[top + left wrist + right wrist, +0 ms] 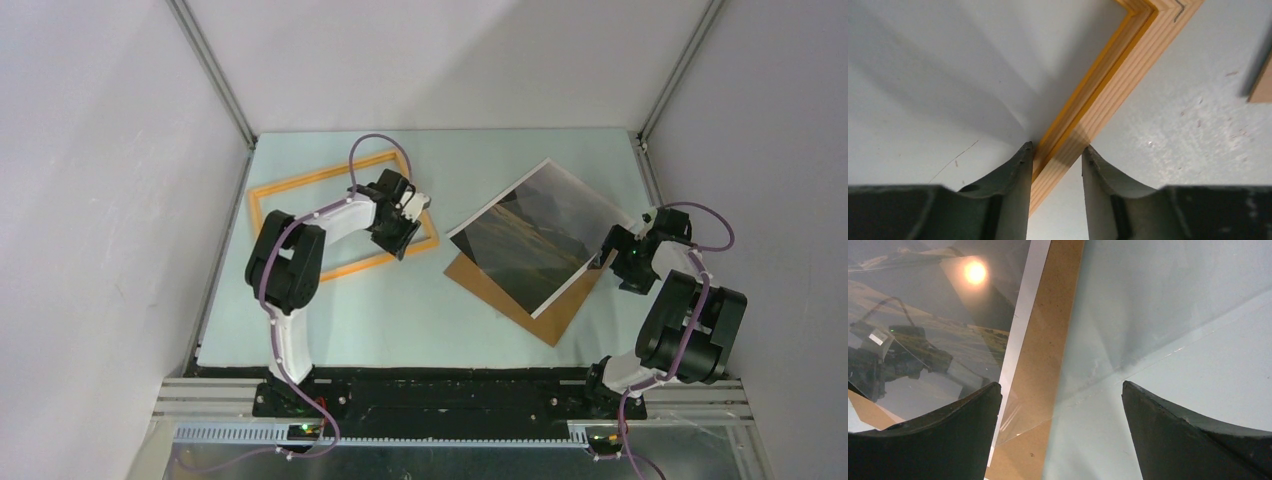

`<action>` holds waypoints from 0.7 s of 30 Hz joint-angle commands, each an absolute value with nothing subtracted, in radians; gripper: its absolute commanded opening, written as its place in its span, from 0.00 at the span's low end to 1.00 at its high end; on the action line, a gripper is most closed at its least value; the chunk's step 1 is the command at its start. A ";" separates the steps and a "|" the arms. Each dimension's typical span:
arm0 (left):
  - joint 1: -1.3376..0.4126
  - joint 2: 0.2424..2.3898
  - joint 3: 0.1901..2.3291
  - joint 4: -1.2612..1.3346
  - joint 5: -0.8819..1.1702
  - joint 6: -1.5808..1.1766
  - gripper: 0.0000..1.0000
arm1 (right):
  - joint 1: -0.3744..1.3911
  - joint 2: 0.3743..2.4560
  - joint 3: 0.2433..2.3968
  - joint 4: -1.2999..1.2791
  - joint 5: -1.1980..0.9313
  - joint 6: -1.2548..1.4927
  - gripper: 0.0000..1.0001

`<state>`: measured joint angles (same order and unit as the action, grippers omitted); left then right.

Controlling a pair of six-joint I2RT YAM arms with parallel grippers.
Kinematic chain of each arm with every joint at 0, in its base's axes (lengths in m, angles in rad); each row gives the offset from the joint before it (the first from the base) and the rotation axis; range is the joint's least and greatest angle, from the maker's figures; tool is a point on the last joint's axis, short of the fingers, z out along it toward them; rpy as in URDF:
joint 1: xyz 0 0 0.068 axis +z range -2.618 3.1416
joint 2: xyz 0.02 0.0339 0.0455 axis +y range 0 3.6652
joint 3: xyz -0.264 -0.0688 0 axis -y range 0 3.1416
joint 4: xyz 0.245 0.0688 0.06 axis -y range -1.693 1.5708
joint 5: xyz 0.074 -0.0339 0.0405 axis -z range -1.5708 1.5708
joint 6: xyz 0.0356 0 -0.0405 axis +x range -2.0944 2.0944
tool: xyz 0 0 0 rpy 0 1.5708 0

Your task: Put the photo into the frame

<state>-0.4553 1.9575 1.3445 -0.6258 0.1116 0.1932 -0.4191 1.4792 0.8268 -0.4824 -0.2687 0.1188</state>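
The frame [300,197], thin orange-tan wood, lies flat at the left of the table. My left gripper [415,212] is down on its near rail. In the left wrist view the rail [1113,95] runs between the fingers, both tips touch it, and the gripper [1058,150] is closing on it. The photo [540,232], a dark glossy landscape, lies tilted at centre right. My right gripper [610,248] is open and empty at the photo's right edge. In the right wrist view it [1060,387] hovers beside the photo [938,315], touching nothing.
A brown backing board [545,312] lies under the photo and sticks out at its near side; it also shows in the right wrist view [1048,340]. A clear sheet's edge [1148,360] crosses the pale table [400,320]. Grey walls close in on three sides.
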 commanded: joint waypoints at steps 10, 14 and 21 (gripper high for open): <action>-0.344 2.135 1.520 -0.671 0.434 -0.292 0.10 | -0.420 1.431 0.840 -0.466 -0.283 0.100 0.94; -0.336 2.195 1.602 -0.671 0.458 -0.384 0.09 | -0.397 1.419 0.848 -0.470 -0.268 0.075 0.94; -0.327 2.294 1.831 -0.669 0.399 -0.479 0.09 | -0.342 1.427 0.864 -0.473 -0.221 0.058 0.94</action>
<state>-0.3332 2.2372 1.7363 -0.6750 0.3691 -0.3340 -0.3698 1.4467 0.8272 -0.4812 -0.2562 0.0841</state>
